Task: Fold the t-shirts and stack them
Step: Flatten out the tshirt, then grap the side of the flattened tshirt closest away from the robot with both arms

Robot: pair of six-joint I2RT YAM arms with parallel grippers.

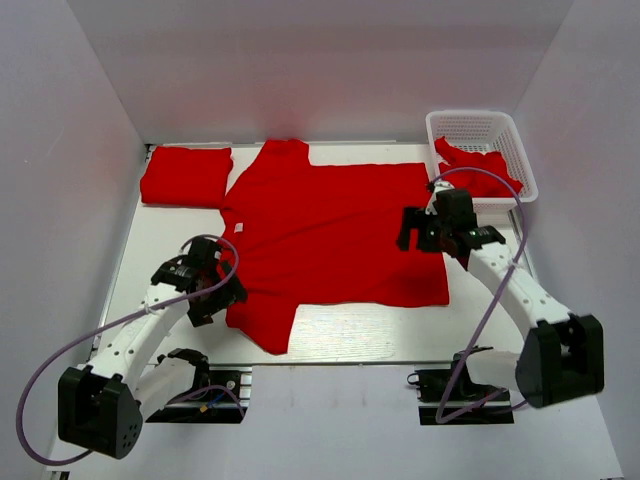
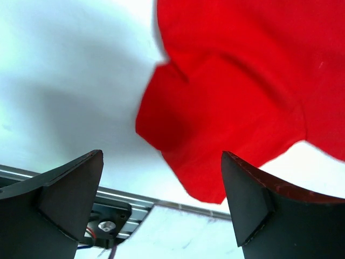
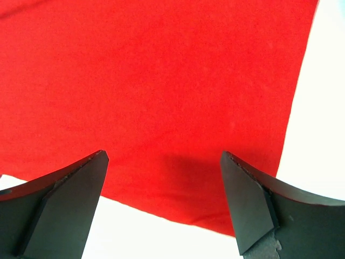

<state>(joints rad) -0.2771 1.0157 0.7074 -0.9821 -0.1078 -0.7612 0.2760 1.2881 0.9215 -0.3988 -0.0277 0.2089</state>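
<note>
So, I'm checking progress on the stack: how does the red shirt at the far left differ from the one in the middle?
The far-left t-shirt is folded into a compact rectangle; the middle t-shirt lies spread open with its sleeves out. The far-left t-shirt covers far less area than the middle t-shirt. Both are plain bright red.

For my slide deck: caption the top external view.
Left tool and right tool, both open, over a spread red t-shirt; folded shirt far left, third shirt in white basket.
</note>
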